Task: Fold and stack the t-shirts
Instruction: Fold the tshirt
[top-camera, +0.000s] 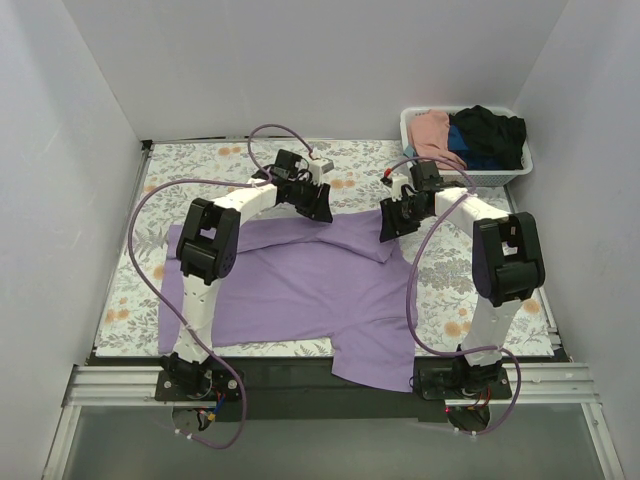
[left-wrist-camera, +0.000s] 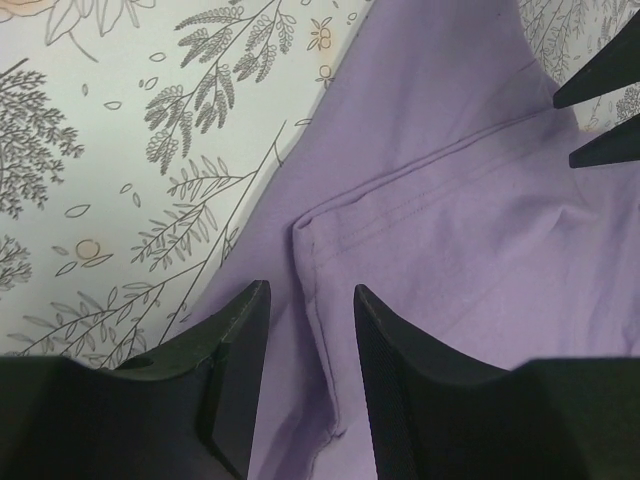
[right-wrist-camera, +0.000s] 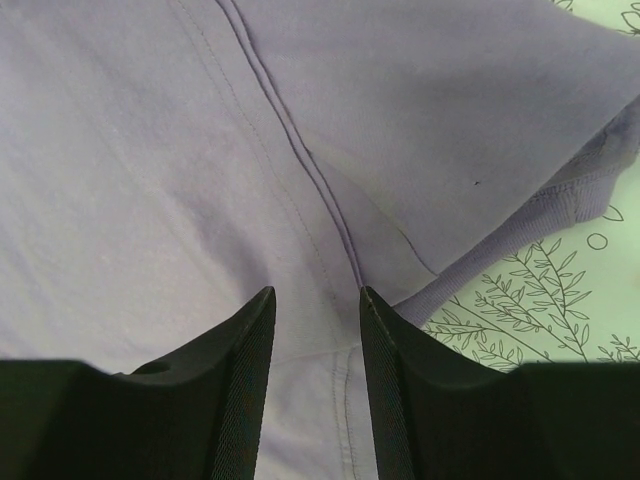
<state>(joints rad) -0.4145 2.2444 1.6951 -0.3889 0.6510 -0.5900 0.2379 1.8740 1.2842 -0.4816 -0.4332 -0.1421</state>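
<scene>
A large lavender-purple t-shirt (top-camera: 310, 285) lies spread on the floral table, its lower corner hanging over the front edge. My left gripper (top-camera: 318, 208) is open just above the shirt's far edge; in the left wrist view (left-wrist-camera: 310, 300) a hemmed cloth fold (left-wrist-camera: 320, 270) lies between the fingers. My right gripper (top-camera: 392, 222) is open over the folded flap at the far right; in the right wrist view (right-wrist-camera: 315, 300) a seam (right-wrist-camera: 300, 150) runs between the fingers. Neither holds cloth. Pink (top-camera: 430, 130), blue (top-camera: 470, 150) and black (top-camera: 490, 130) shirts lie in the basket.
A white slatted basket (top-camera: 520, 165) stands at the back right corner. The floral tablecloth (top-camera: 200, 170) shows bare at the back and right. White walls enclose the table. The right gripper's fingertips (left-wrist-camera: 600, 110) show in the left wrist view's upper right.
</scene>
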